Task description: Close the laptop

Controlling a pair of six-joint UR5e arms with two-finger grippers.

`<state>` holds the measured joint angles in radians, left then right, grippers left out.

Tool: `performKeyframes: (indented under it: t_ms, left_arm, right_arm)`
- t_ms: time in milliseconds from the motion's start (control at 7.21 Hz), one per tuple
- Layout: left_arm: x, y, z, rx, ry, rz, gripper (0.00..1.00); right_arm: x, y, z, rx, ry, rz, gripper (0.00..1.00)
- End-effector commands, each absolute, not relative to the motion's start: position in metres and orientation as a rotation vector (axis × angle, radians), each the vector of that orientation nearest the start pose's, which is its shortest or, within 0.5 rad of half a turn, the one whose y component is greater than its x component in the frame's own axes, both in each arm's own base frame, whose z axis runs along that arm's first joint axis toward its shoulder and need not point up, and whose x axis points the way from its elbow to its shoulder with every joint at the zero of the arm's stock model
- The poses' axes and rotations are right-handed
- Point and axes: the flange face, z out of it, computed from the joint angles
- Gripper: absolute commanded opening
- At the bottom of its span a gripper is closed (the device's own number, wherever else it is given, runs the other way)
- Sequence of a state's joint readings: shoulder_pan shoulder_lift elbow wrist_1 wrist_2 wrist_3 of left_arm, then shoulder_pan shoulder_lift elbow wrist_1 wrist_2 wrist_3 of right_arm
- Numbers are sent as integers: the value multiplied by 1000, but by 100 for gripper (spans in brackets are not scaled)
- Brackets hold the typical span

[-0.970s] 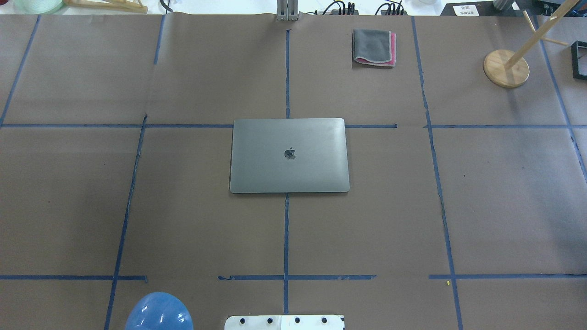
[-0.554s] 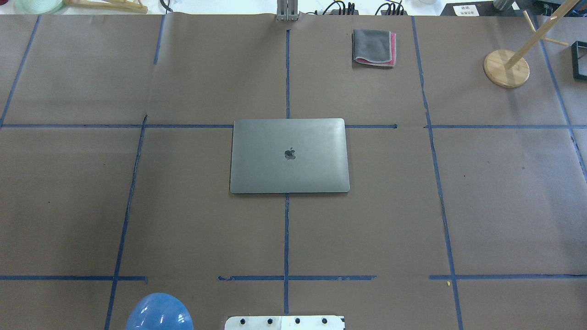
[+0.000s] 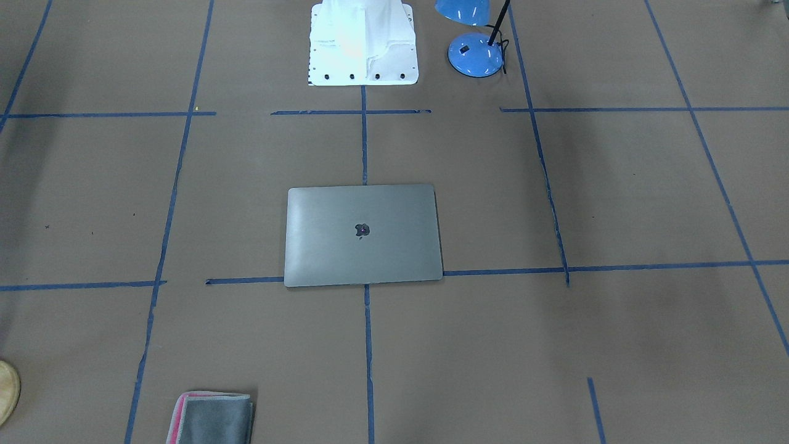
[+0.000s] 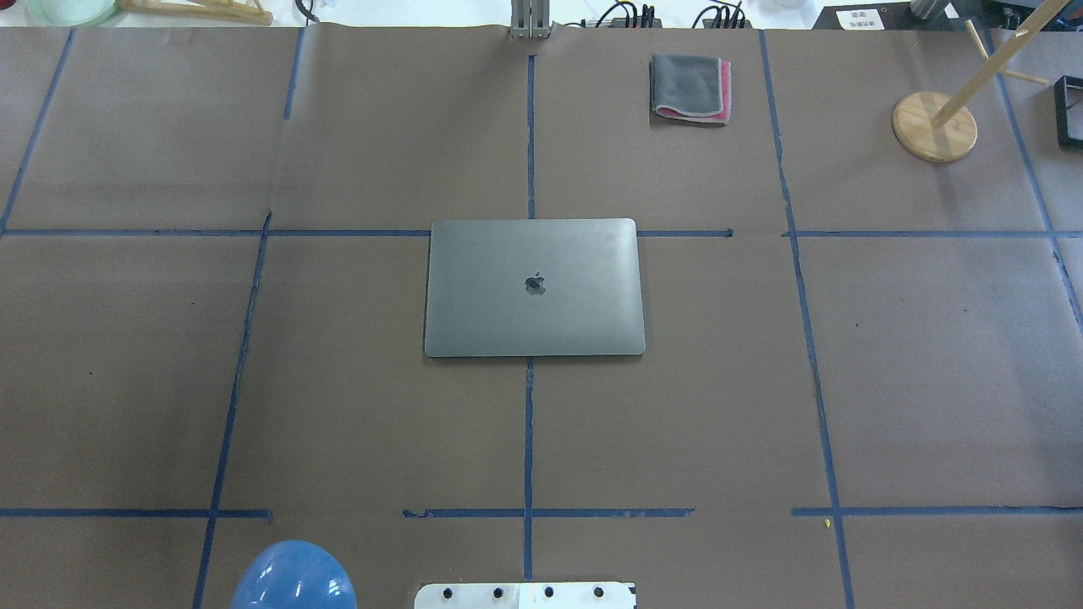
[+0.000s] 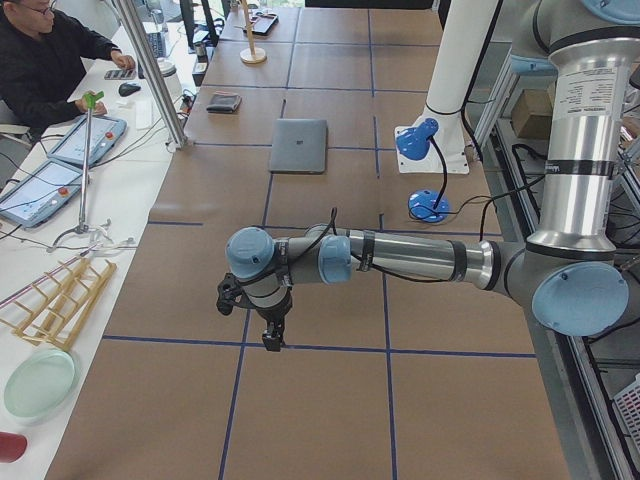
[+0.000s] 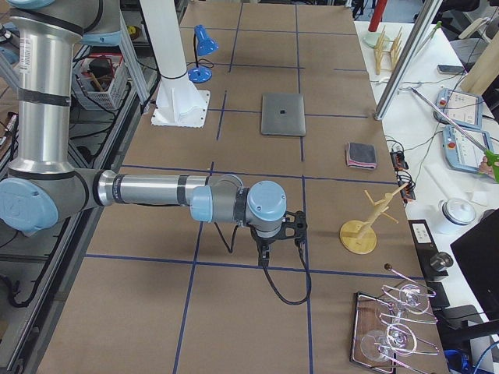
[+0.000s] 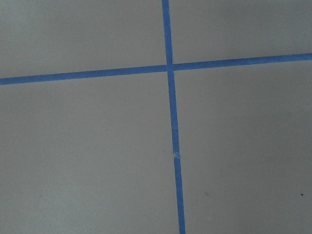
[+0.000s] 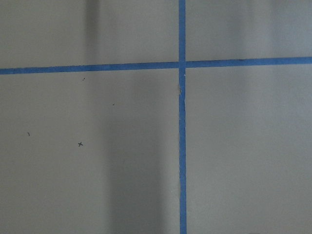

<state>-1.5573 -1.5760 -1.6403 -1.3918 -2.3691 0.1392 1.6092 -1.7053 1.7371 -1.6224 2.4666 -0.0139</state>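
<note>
Laptop [image 6: 281, 114], lid shut flat on table [image 6: 234, 327] (folded cloth [image 6: 361, 154] nearby); right gripper [image 6: 265, 259] well apart, pointing down.

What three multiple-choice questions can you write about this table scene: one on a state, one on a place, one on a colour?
1. The slim space-grey metal laptop is: A) wide open; B) half open; C) shut flat.
2. The small folded grey cloth with a pink edge lies: A) on the laptop; B) apart from it, on the side of the table far from the robot's base; C) under the laptop.
3. The dome-shaded desk lamp is: A) blue; B) red; C) green.

Answers: 1 C, only its lid with the logo shows; 2 B, bare table lies between them; 3 A, shade and foot are blue.
</note>
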Motion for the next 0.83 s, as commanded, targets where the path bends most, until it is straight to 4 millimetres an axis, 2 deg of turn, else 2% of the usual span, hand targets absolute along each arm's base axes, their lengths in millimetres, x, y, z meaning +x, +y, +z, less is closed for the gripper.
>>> performKeyframes:
  t_ms: [0, 693]
  left_arm:
    - [-55, -484, 643, -58, 812, 98, 100]
    - [-56, -482, 645, -61, 810, 94, 100]
  right_arm:
    - [78, -429, 634, -12, -906, 58, 100]
    - [89, -424, 644, -6, -849, 64, 100]
